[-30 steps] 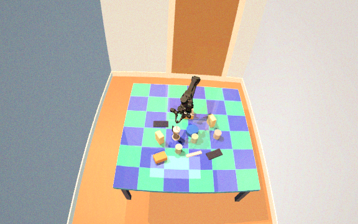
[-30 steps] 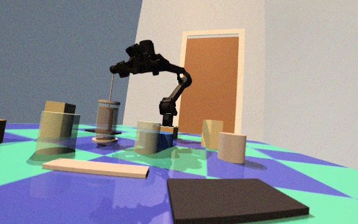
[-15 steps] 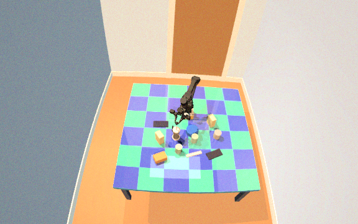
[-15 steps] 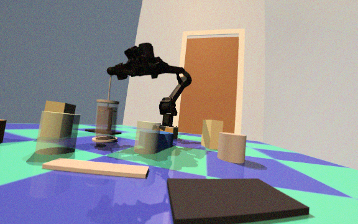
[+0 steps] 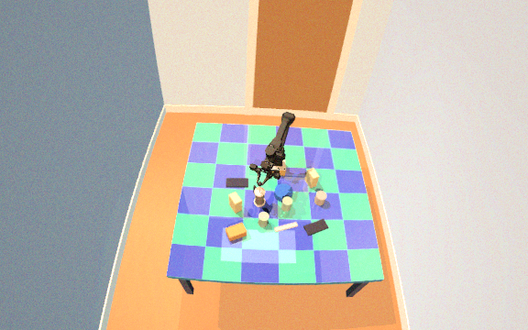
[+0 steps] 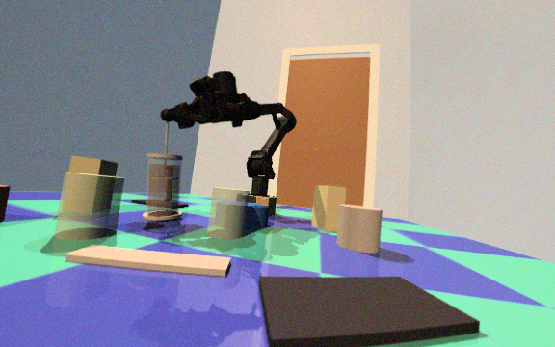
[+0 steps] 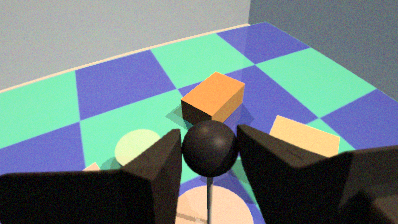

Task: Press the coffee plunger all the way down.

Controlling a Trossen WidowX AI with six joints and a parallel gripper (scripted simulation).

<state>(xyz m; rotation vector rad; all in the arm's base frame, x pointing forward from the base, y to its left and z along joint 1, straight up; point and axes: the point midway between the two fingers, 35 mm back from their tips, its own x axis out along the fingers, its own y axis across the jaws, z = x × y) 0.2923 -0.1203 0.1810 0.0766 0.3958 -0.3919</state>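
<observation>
The gripper [image 7: 209, 150] clamps the plunger knob [image 7: 209, 147] above the upright coffee press [image 6: 164, 185]; blocks crowd nearby.

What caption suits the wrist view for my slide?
Gripper shut on the black plunger knob, rod running down to the press lid.
</observation>
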